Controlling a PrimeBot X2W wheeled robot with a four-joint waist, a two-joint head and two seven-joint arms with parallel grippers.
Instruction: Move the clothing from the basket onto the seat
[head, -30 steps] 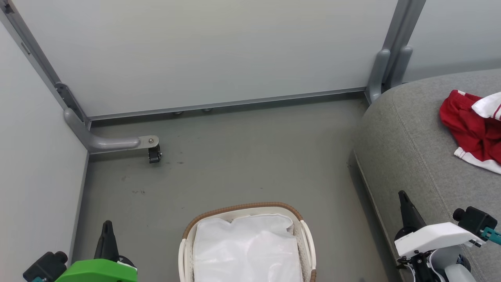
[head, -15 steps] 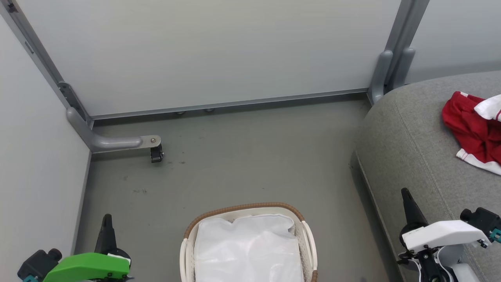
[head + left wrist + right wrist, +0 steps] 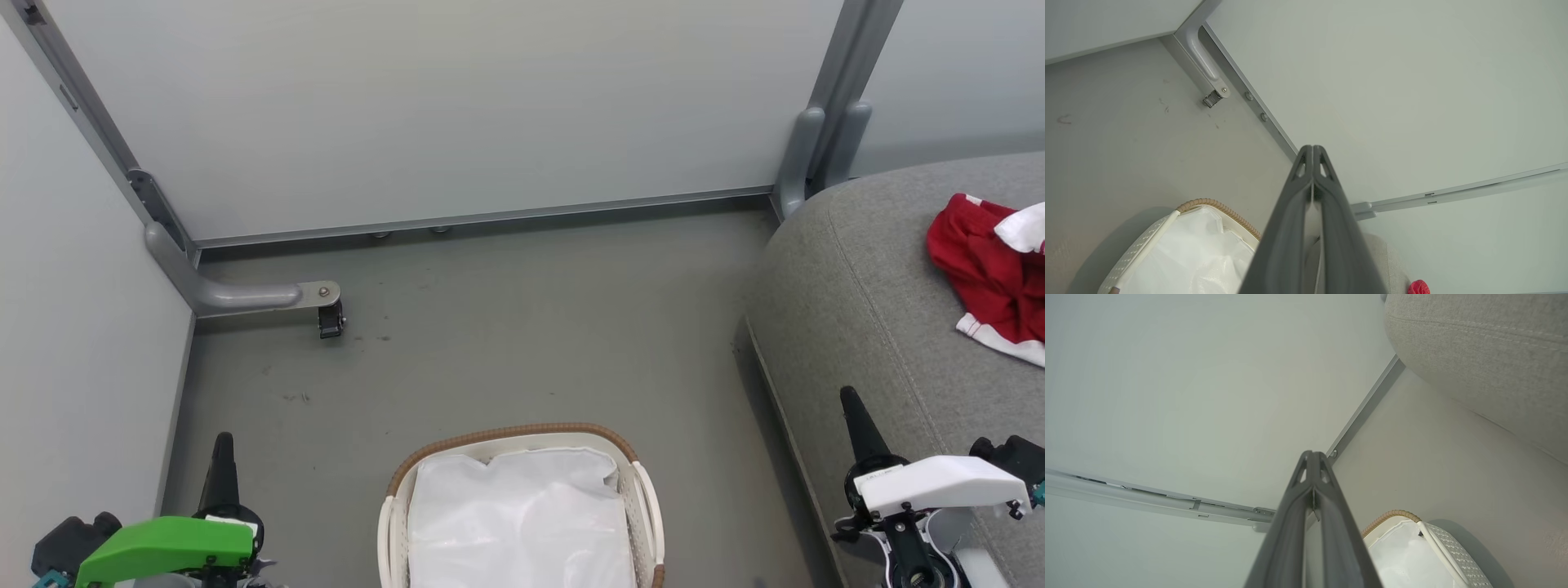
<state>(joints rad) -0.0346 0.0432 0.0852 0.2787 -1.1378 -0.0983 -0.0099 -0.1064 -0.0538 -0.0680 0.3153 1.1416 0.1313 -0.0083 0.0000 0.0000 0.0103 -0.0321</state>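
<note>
You see the red clothing (image 3: pixel 988 273), trimmed in white, lying crumpled on the grey seat (image 3: pixel 865 310) at the right edge of the head view, well apart from the basket (image 3: pixel 506 432). The basket stands on the grey floor (image 3: pixel 522 327) at the bottom middle of that view, its brown woven rim toward the far wall, and its inside shows the rumpled white liner (image 3: pixel 522 523).

Your left pincer (image 3: pixel 222 445), under its green cover, hangs at the lower left above the floor, to the left of the basket and apart from it. The left wrist view shows its two dark fingers pressed together along their length, clenched with nothing between them. That view also catches a scrap of the red fabric at its bottom right edge.

Your right pincer (image 3: pixel 850 400), behind its white housing, sits at the lower right, its tip lined up with the seat's front edge in the head view. Its fingers are likewise clenched tip to tip on themselves.

Pale wall panels (image 3: pixel 457 106) close off the floor behind, with a small black caster (image 3: pixel 331 321) on a grey bracket at the left corner.
</note>
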